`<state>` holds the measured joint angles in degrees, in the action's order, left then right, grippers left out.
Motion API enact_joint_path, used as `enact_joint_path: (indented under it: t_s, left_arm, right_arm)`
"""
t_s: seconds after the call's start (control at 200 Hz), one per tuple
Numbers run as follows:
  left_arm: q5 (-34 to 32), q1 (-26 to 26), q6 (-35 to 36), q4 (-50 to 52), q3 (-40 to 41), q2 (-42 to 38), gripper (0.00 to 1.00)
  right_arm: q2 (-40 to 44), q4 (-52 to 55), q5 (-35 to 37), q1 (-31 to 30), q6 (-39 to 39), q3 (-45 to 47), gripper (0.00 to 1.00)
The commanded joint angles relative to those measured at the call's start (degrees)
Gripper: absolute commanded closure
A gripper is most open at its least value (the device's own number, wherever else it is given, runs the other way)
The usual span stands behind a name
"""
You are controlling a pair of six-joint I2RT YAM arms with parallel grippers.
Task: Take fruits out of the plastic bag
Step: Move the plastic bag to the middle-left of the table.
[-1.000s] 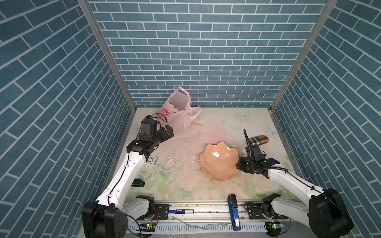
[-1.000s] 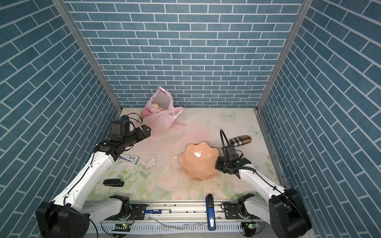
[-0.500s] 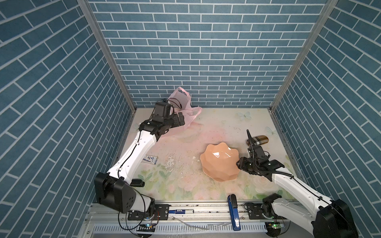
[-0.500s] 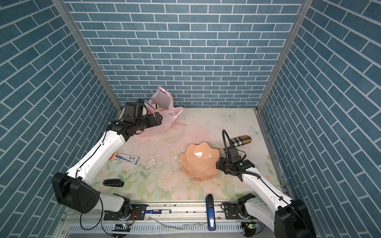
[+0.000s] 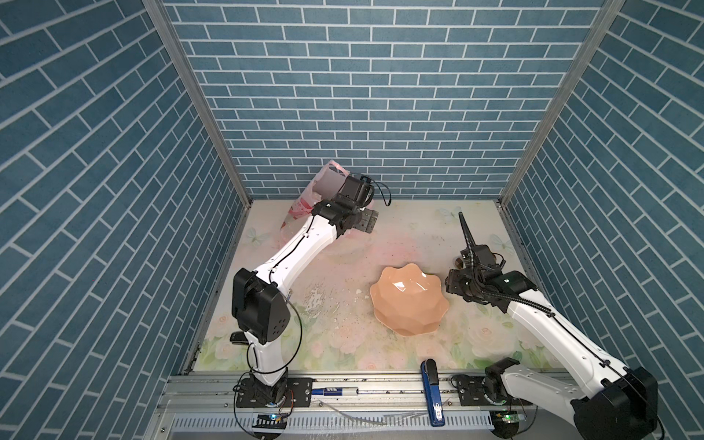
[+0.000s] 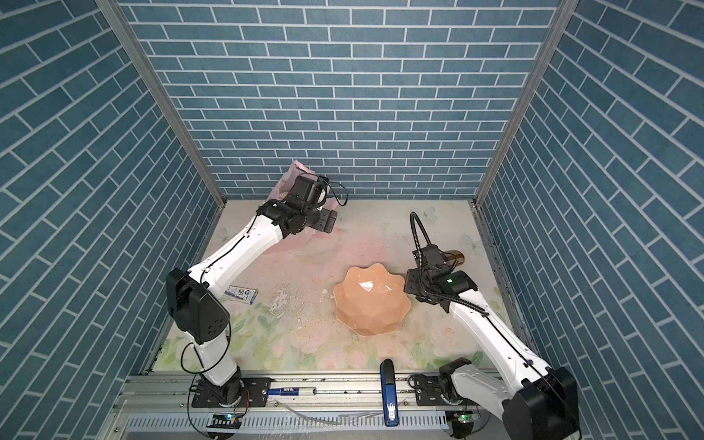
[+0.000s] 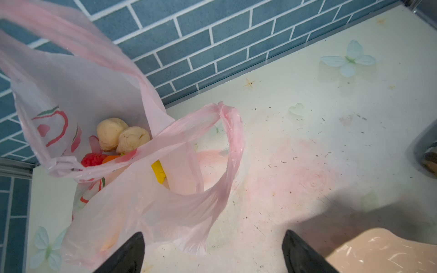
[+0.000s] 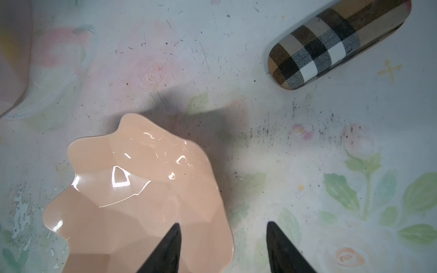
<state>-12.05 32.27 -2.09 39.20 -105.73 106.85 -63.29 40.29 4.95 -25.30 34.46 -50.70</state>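
Several fruits (image 7: 123, 136) lie in the bag (image 7: 142, 212), just ahead of my spread, empty left end effector (image 7: 212, 236). My right end effector (image 8: 222, 227), also spread, is well apart.

left arm (image 5: 301, 244) extended far forward, wrist pitched downward; left gripper (image 7: 212, 236) jaws spread wide, empty. right arm (image 5: 552, 324) half extended; right gripper (image 8: 223, 227) jaws parted (narrower than left), nothing held.

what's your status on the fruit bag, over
Left gripper open, empty, at bag. Right gripper open, empty, by bowl. Fruits in bag, bowl empty. Handle partly covers fruits.
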Motion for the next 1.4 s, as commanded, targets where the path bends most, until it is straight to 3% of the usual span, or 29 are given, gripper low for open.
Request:
enact_joint_path:
  t_s: [0.0, 0.125, 0.255, 0.41, 0.535, 0.795, 1.025, 1.395]
  left_arm:
    - [-5.00, 0.06, 3.46, 0.87, -3.68, 3.58, 0.14]
    - [-6.26, 0.34, 5.02, -1.10, -6.04, 8.18, 0.19]
    - [-8.51, 0.42, 5.29, -1.19, -8.59, 11.67, 0.35]
    - [-11.06, 0.42, 3.60, -3.01, -6.36, 10.37, 0.73]
    - [-13.74, 0.43, 0.56, -7.11, 1.11, 4.18, 0.87]
    - [-18.45, 0.54, -11.44, -16.07, 27.38, -16.60, 0.94]
    - [-22.26, 1.49, -21.33, -17.74, 47.02, -35.95, 0.94]
    - [-24.64, 1.98, -31.42, -8.27, 62.07, -60.11, 0.93]
  right_arm:
    - [-2.87, 1.22, 1.00, 1.00, -4.18, -3.32, 0.41]
    - [-5.35, -1.26, -1.16, 2.29, -5.05, -4.39, 0.41]
    - [-6.97, -3.29, -2.90, 3.73, -5.43, -4.63, 0.41]
    - [-8.29, -5.20, -4.58, 4.73, -5.41, -4.58, 0.41]
    - [-9.43, -6.47, -6.20, 4.73, -5.91, -4.90, 0.42]
    - [-13.98, -9.81, -9.62, 2.38, -7.45, -7.81, 0.45]
    - [-22.97, -11.01, -9.61, -4.17, -8.39, -17.65, 0.45]
    - [-36.18, -13.90, -7.94, -15.53, -12.56, -36.42, 0.39]
